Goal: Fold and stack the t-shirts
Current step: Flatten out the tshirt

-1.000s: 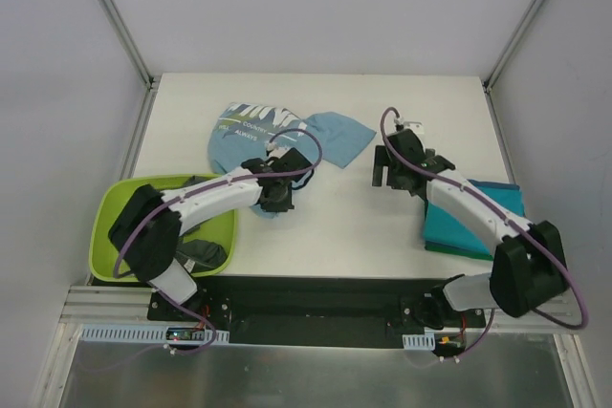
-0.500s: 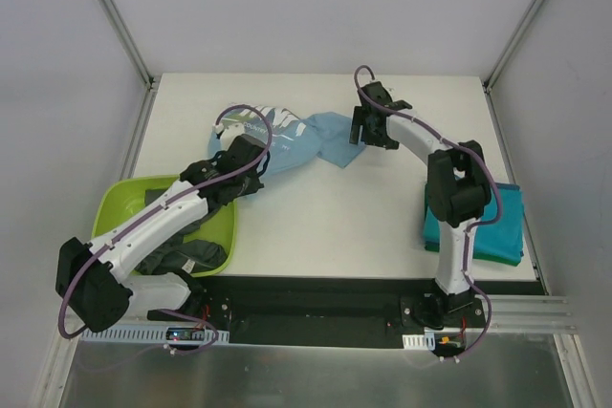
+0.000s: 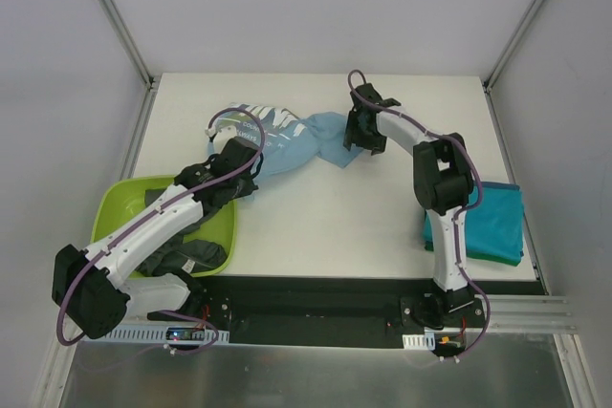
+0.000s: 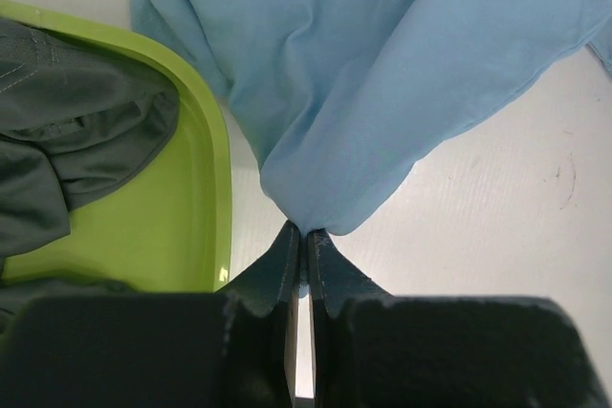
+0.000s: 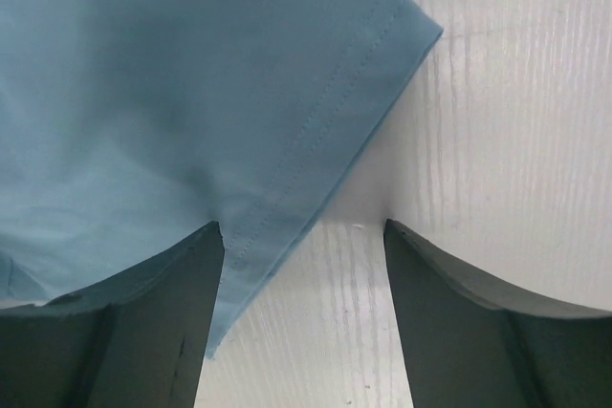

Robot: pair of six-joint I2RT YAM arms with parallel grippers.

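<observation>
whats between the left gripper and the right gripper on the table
The light blue t-shirt spans that gap in the top view: the left gripper is shut on one end, and the right gripper stands open over the far hem.

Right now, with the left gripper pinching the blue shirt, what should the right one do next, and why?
Probably close the right gripper. Its jaws stand open astride the stitched hem of the light blue t-shirt, while the left gripper is shut on another edge; both grips would let you spread it.
</observation>
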